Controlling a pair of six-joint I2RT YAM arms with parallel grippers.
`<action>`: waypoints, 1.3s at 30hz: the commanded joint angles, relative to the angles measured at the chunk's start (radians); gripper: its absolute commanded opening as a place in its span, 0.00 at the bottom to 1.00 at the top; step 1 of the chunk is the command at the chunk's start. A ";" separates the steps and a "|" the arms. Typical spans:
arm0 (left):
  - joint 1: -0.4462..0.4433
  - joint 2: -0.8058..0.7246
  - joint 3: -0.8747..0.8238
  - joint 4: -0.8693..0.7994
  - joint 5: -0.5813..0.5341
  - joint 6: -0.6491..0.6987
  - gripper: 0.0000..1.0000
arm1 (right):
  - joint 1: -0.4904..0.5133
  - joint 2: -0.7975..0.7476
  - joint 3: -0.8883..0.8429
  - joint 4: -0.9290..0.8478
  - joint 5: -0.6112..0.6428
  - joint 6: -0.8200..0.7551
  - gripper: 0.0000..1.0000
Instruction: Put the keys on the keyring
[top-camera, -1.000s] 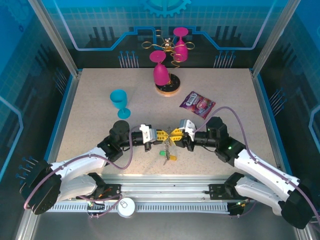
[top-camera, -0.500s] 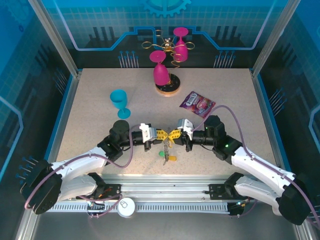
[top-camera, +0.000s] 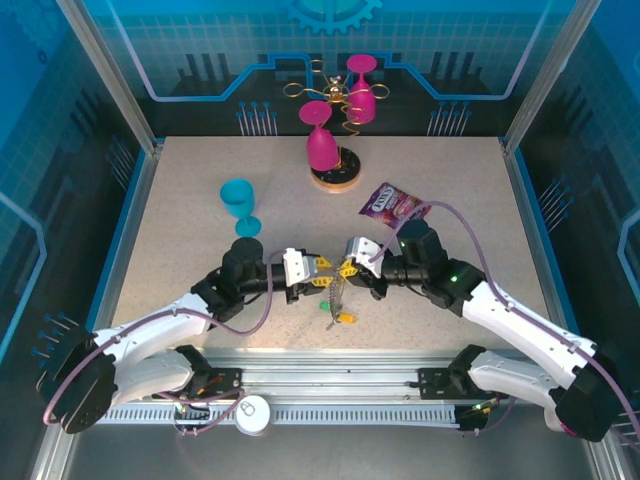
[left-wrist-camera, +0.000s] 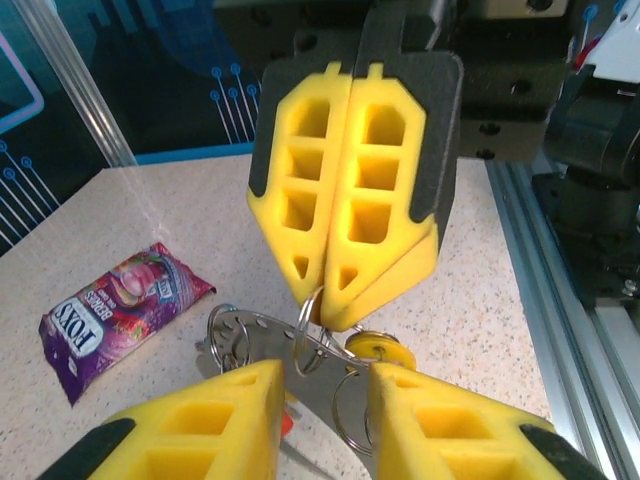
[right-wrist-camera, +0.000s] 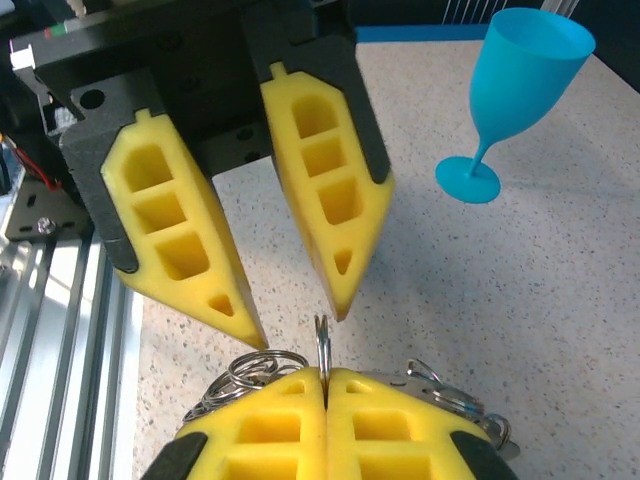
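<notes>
1. The right gripper (right-wrist-camera: 325, 378) has its two yellow fingers pressed flat together. Between their tips it pinches a thin metal loop of the keyring (right-wrist-camera: 322, 348), which stands on edge just above them.
2. The left gripper (right-wrist-camera: 295, 322) faces it tip to tip, with its jaws parted by a clear gap and nothing caught between them. The pinched loop sits just below that gap, close to the tip of the finger nearer the teal cup (right-wrist-camera: 520, 90). Whether loop and finger touch cannot be told.
3. In the left wrist view the closed right fingers point down at the camera and the loop comes out from under their tips. More small rings of the bunch fan out beneath and lie across the gap between the left gripper's spread fingers.
4. From above, the two grippers meet over the near middle of the table (top-camera: 200, 200). The keyring hangs from their meeting point in the air, clear of the table.
5. The keys (top-camera: 340, 316) lie at the bottom of that hanging strand, just nearer the arm bases than both grippers. A yellow head and a green head are plain there, and the left wrist view shows a bit of red beside the left finger.
6. The purple snack packet (top-camera: 395, 208) lies beyond the right arm, and the teal cup stands beyond the left arm. Both are well apart from the keys.
</notes>
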 joint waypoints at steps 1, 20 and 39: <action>-0.005 -0.030 0.055 -0.133 -0.027 0.071 0.28 | 0.036 0.018 0.083 -0.143 0.067 -0.110 0.00; -0.005 -0.027 0.088 -0.201 -0.017 0.095 0.21 | 0.164 0.172 0.280 -0.322 0.185 -0.261 0.00; -0.005 -0.066 -0.032 0.062 0.050 0.054 0.00 | -0.026 -0.082 -0.057 0.135 -0.049 0.096 0.35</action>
